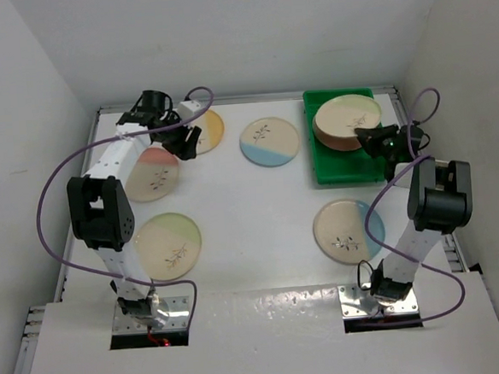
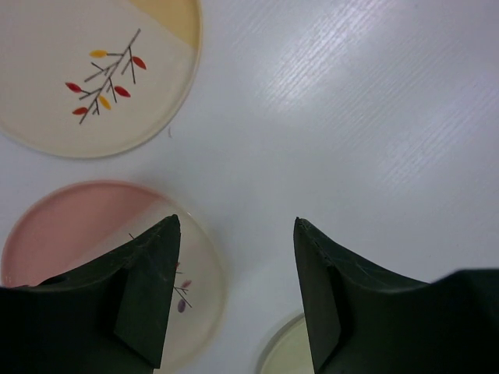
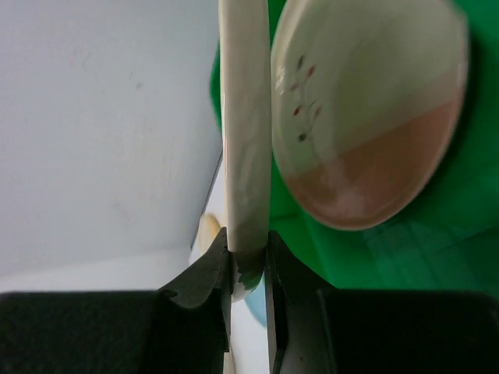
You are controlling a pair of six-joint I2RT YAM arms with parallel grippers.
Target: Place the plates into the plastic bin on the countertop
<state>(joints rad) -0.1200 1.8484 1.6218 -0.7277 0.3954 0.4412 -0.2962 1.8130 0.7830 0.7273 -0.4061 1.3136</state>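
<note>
Between the fingers of the right claw [image 3: 248, 261] sits the rim of a cream plate [image 3: 245, 117], seen edge-on from the wrist. The jaws are clamped tight on it. Just beyond this held plate lies a second plate [image 3: 366, 117], cream with a pink segment and a small dark sprig. It rests inside the bright green plastic bin [image 3: 421, 265], at an angle to the held one. From above, both plates cover the bin's far half, and green floor shows nearer the claw. The bin's far end lies close against the raised rim of the white countertop [image 1: 251, 204], and its right wall runs near the side rim.

The left claw [image 2: 234, 296] hangs with its jaws apart. Under its left finger lies a pink-segment plate [image 2: 86, 234]. Farther ahead lies a yellow-segment plate [image 2: 93, 78] with red and yellow leaves on its sprig. A pale green sliver of plate [image 2: 282, 351] shows close by the right finger. Bare white surface stretches ahead and to this claw's right. Between the two claws lies a blue-segment plate [image 1: 269, 141]. Another blue-edged plate [image 1: 347, 230] lies behind the right claw, toward the arm's base.
</note>
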